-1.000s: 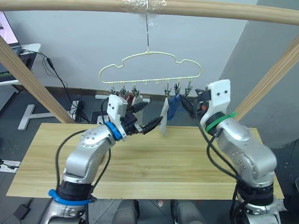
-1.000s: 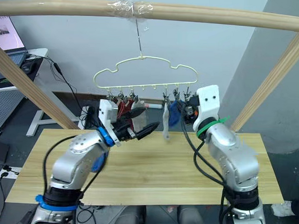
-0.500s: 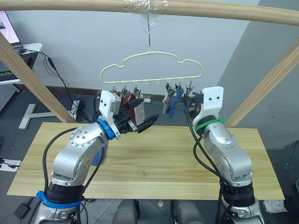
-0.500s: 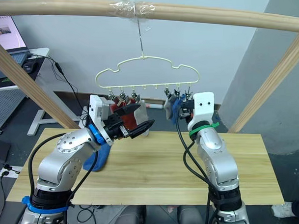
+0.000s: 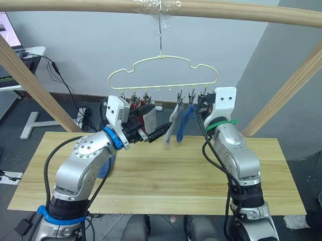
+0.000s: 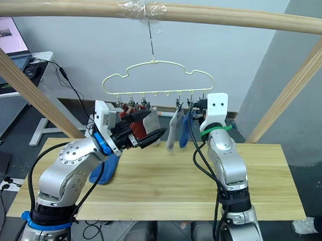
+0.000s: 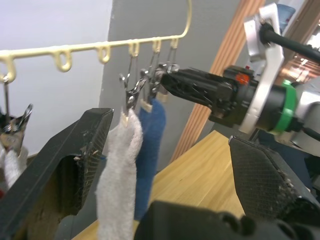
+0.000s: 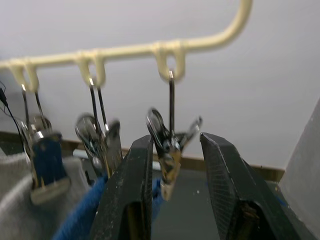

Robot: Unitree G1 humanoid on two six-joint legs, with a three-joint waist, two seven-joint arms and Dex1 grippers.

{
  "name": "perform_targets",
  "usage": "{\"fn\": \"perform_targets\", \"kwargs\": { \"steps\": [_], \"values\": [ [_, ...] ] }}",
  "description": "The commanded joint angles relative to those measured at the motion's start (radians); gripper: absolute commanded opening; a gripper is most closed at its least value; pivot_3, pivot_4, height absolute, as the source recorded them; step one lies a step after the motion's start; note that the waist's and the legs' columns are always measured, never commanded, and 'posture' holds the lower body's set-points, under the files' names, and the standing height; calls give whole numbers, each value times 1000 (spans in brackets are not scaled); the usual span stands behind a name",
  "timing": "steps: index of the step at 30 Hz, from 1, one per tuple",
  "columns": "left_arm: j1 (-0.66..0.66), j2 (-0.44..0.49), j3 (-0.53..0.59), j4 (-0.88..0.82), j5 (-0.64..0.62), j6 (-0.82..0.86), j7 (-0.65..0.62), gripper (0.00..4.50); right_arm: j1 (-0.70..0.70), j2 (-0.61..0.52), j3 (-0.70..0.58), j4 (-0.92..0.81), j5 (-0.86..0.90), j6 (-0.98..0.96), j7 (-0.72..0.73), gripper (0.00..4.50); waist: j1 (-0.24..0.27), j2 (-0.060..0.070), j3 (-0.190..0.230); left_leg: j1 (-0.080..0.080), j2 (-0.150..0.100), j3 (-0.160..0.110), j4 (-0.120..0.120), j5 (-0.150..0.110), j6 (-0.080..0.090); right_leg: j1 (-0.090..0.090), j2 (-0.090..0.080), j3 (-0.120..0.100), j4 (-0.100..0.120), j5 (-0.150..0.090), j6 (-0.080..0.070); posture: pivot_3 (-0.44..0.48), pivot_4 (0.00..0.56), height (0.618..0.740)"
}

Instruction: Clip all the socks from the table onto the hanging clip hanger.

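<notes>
The clip hanger [image 5: 162,73], a thin pale yellow wire in a cloud outline, hangs by its hook from a thick wooden pole [image 5: 165,7], with a row of small grey metal clips along its lower bar. From those clips dangle soft knit socks: a rust red sock [image 6: 137,125] and a pale one toward nine o'clock, then a light grey sock [image 5: 173,126] and a blue sock [image 5: 185,121] side by side toward three o'clock. Another blue sock [image 6: 107,169] lies crumpled on the grainy light wooden desk [image 5: 159,176], at the nine o'clock side.

The left gripper [image 5: 152,132] is raised just below the clips, its textured black fingers spread wide with nothing between them. The right gripper [image 8: 172,165] is up at the endmost clip [image 8: 169,137], fingers narrowly parted on either side of it.
</notes>
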Motion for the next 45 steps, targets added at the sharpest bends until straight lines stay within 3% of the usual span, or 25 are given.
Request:
{"fn": "perform_targets", "kwargs": {
  "steps": [1, 30, 37, 45],
  "values": [
    [-10, 4, 14, -38, -7, -8, 6, 4256, -24, 6, -8, -5, -11, -35, 5, 1527, 0, 0, 0, 0, 0, 0, 0, 0, 0, 0, 0, 0, 0, 0, 0, -60, 181, 740],
    [-55, -21, 20, -82, -71, 17, 45, 4256, -75, 3, -25, 58, -22, -86, 5, 1527, 1, 0, 0, 1, 0, 0, 3, 0, 0, 0, 0, 0, 6, 0, 0, -45, 191, 740],
    [-54, -22, 21, -86, -71, 20, 47, 4256, -74, 5, -29, 58, -23, -92, 8, 47, 1, 0, 0, 2, 0, 0, 4, 0, 0, 0, 0, 0, 8, 0, 0, -45, 193, 740],
    [-38, -25, 10, -94, -70, 24, 46, 4256, -75, -42, -17, 52, -18, -54, 65, 18, 1, 0, 0, 2, -1, 0, 4, 0, 0, 0, 0, 0, 8, 0, 0, -51, 198, 740]
  ]
}}
